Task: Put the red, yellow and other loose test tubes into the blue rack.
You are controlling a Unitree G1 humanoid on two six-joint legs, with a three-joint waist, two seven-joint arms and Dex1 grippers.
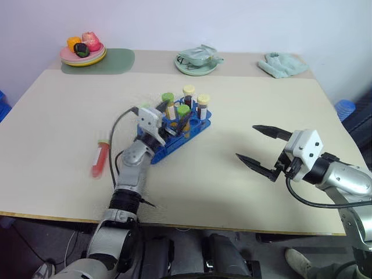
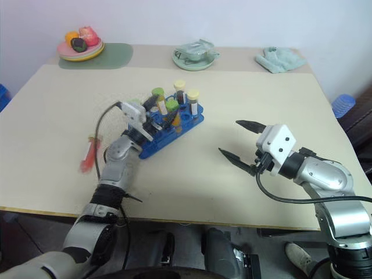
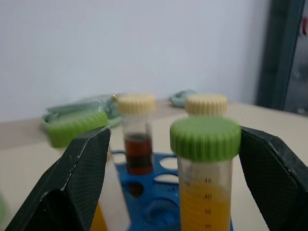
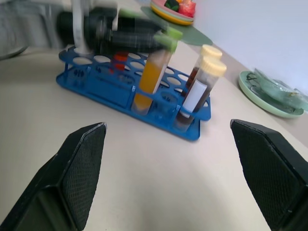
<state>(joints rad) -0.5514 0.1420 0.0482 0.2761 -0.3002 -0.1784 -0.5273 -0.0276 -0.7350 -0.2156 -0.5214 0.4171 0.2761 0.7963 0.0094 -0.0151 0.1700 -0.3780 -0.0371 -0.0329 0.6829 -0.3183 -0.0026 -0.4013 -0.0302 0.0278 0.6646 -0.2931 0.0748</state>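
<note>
Red tube (image 1: 99,158) flat on table (image 1: 232,116), well left of blue rack (image 1: 174,136).
Light, stiff, slick plastic, prone to rolling; best pinched mid-barrel, across its width. Yellow tube (image 3: 204,192) upright in rack between spread fingers of left gripper (image 1: 152,129), released. Right gripper (image 1: 261,151) wide open, empty, well apart.

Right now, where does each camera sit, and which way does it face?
Head eyes: above, looking down on the blue rack; both arms show.
Left wrist: level at the yellow-orange tube between open jaws.
Right wrist: across the table at the rack, past wide jaws.
Shared: rack, cream-capped tubes.
</note>
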